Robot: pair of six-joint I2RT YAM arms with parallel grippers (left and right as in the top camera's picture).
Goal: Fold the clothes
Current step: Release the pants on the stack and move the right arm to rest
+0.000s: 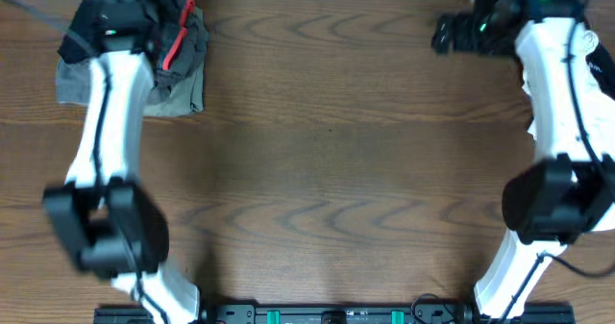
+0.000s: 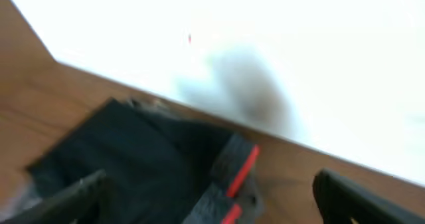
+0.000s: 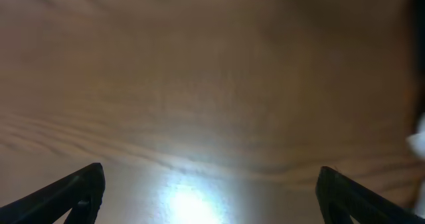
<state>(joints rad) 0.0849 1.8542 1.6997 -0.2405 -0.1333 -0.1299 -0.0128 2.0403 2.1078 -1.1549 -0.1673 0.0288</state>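
clothes (image 2: pixel 126 161) piled at far-left of table (image 1: pixel 336 151) | left claw (image 2: pixel 209 184) spread, over them | right claw (image 3: pixel 209 177) spread

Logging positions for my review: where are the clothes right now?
Overhead view: the clothes sit bundled at the table's far left corner, partly under the left arm. The left wrist view shows them just below the open left gripper.

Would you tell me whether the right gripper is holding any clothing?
No, the right gripper stands open over the wooden table, gripping nothing.
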